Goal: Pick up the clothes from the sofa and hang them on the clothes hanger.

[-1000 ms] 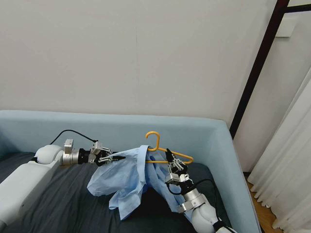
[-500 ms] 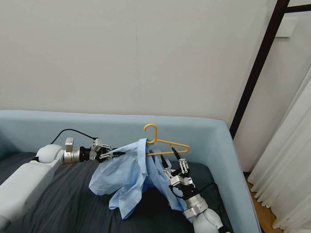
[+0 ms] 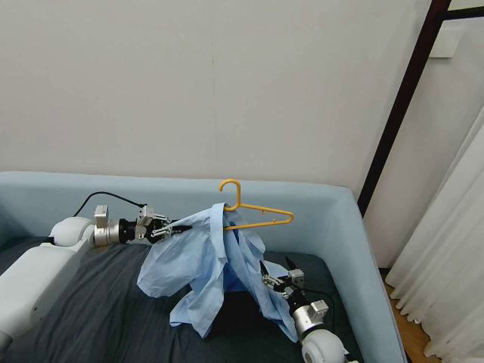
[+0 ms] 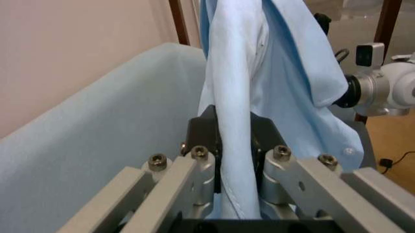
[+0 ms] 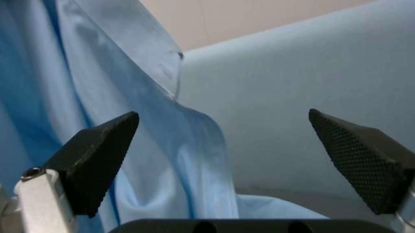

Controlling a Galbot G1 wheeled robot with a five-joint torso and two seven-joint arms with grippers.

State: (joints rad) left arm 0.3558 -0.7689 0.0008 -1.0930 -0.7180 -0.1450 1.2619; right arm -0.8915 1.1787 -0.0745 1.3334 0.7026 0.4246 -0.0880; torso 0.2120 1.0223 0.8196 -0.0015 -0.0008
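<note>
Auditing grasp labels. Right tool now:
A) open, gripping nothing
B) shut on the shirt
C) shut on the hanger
A: in the wrist view the right tool has its pads wide apart, with the shirt unclamped beside one of them. In the head view it sits below the hanger, apart from it.

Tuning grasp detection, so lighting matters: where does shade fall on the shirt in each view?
Head view: soft even light, shirt shaded beneath, over the dark seat. Left wrist view: the fold shut in the left gripper is brightly lit. Right wrist view: shirt darker beside the open right gripper; sofa back paler.
</note>
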